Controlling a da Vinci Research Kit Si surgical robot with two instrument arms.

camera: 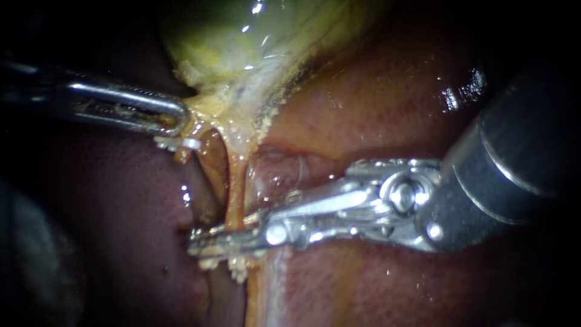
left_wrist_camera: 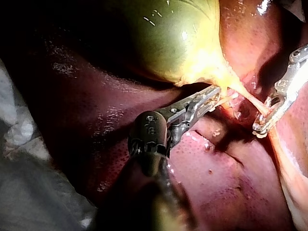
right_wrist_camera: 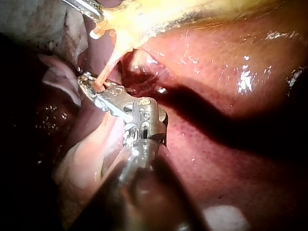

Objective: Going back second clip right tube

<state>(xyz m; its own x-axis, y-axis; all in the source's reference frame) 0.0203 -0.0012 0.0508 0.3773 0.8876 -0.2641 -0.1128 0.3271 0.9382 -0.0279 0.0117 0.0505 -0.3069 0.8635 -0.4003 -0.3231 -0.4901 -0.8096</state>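
Liver (camera: 387,103) formed the red ground. Gallbladder (camera: 254,36), 12 o'clock, drawn out by left instrument (camera: 178,118), jaws pinching its neck, apparently to hold the tubes taut. Right instrument (camera: 203,240), from 3 o'clock, jaws pressed across right tube (camera: 236,181) at centre. Second clip not discernible between them; probably seated there.

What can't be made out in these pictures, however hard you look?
- Endoscope view: the gallbladder is cut off by the upper edge.
- Endoscope view: the tube is covered where it meets the right instrument; metal and crumbs of tissue hide that spot.
- Endoscope view: the left instrument, jaws shut on the gallbladder's neck, has its shaft lost in darkness.
- Right wrist view: the liver falls into deep shadow beside the right instrument.
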